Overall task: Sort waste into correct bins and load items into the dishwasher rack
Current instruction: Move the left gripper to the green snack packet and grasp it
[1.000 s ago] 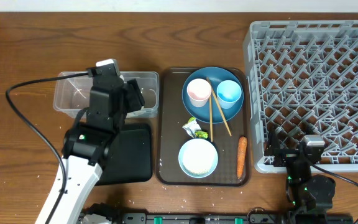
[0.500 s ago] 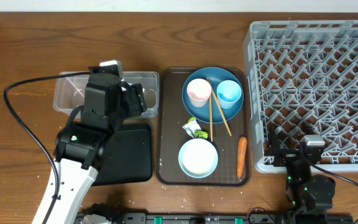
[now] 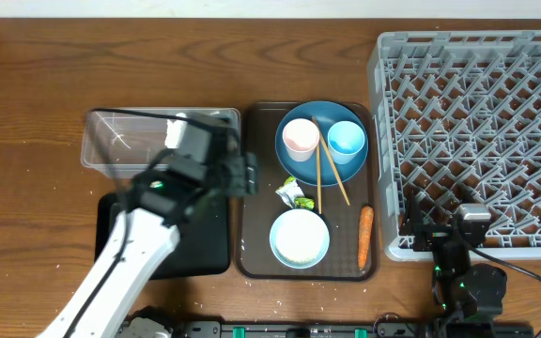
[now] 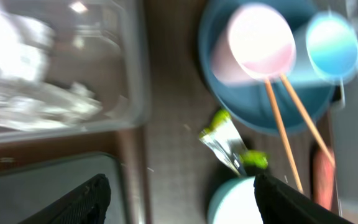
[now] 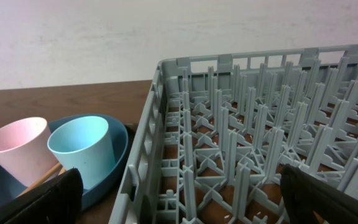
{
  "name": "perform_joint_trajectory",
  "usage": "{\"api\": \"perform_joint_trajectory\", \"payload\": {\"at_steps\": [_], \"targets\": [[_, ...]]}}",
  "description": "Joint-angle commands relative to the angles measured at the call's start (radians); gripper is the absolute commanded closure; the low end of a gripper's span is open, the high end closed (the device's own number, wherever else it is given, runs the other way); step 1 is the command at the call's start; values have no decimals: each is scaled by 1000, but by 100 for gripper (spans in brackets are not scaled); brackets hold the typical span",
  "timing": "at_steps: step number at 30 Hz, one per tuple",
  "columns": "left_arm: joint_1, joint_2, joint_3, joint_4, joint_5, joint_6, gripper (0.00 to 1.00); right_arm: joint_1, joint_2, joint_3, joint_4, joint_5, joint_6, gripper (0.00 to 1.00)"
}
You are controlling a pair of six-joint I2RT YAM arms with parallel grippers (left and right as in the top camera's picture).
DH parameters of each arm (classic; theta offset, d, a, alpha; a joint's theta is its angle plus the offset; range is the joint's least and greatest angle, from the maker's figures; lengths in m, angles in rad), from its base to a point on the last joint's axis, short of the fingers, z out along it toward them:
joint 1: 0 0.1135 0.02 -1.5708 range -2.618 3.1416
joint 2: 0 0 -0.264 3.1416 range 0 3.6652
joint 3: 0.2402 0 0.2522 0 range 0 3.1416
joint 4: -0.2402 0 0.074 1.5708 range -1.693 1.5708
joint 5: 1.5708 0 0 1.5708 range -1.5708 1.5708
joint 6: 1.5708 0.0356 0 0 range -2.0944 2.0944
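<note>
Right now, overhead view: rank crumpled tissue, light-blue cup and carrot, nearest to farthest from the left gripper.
From the left gripper:
1. crumpled tissue, just right of it, mid brown tray.
2. light-blue cup, on the blue plate, far end.
3. carrot, along the tray's right edge.

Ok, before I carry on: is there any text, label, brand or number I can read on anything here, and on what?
No text can be read in any view.
Crumpled tissue with green scraps: any print is too small from overhead and blurred in the left wrist view.
Pink cup, light-blue cup, dishwasher rack: no markings show.
</note>
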Motion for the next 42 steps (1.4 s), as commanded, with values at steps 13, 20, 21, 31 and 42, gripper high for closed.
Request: {"api": "perform_joint_trajectory", "payload": {"at_steps": [13, 20, 21, 31, 42], "targets": [[-191, 285, 18, -48, -60, 16, 36, 8, 2, -2, -4, 6, -6, 1], [-198, 368, 16, -64, -76, 16, 44, 8, 2, -2, -4, 6, -6, 1], [-203, 377, 16, -67, -76, 15, 44, 8, 2, -2, -4, 6, -6, 1], [-309, 401, 15, -79, 71, 16, 44, 8, 2, -2, -4, 6, -6, 1], [-354, 401, 15, -65, 11, 12, 29, 8, 2, -2, -4, 6, -6, 1]]}}
